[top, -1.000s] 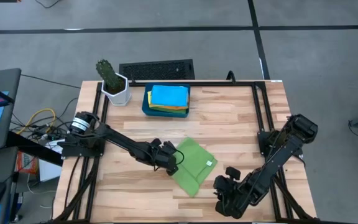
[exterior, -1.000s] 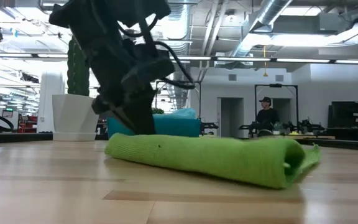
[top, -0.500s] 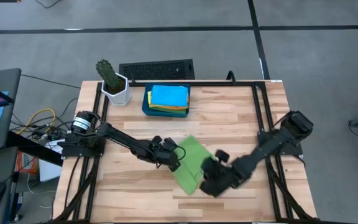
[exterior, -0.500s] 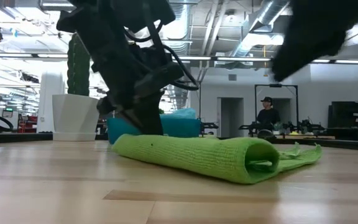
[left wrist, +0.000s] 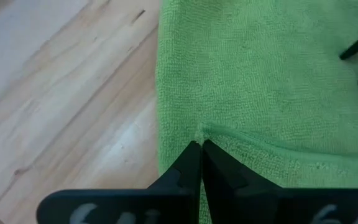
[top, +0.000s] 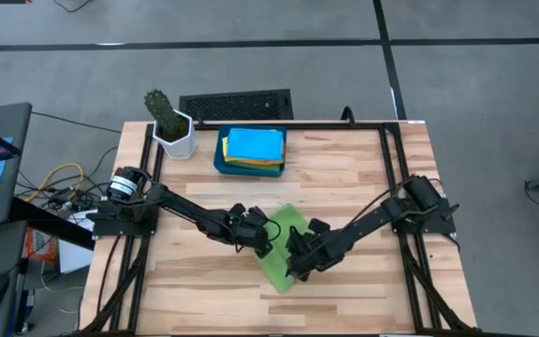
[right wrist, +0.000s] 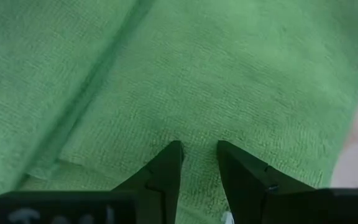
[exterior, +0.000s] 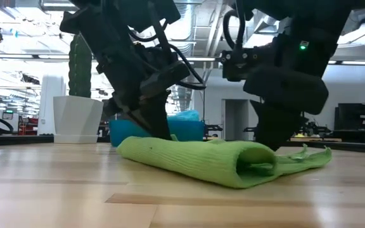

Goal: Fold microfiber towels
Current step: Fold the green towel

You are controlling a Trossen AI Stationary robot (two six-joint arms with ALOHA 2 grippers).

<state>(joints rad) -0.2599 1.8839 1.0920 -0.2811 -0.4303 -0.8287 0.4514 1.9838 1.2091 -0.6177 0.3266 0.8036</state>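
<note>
Up at the top centre of the overhead frame we've got the dark teal tray (top: 220, 157), and in it a stack of folded towels: the sky-blue towel (top: 254, 143) on top, a yellow towel (top: 237, 163) edge and an orange towel (top: 271, 167) edge peeking out below. A green towel edge shows below those; anything lower in that stack is hidden from us. At table level only the tray's wall and a blue hump show behind the arm.

Down at lower centre lies the green towel (top: 282, 245), partly folded on the wooden table (top: 363, 178), its near end rolled over. Both arms cover much of it from above.

The left gripper (left wrist: 200, 146) has its fingers pinched tight together on a raised crease of the green cloth. The right gripper (right wrist: 199, 149) sits on the same towel, fingers narrowly apart, tips pressed into the pile; whether they clasp cloth, we can't make out.

A potted cactus (top: 169, 122) stands upper left.
</note>
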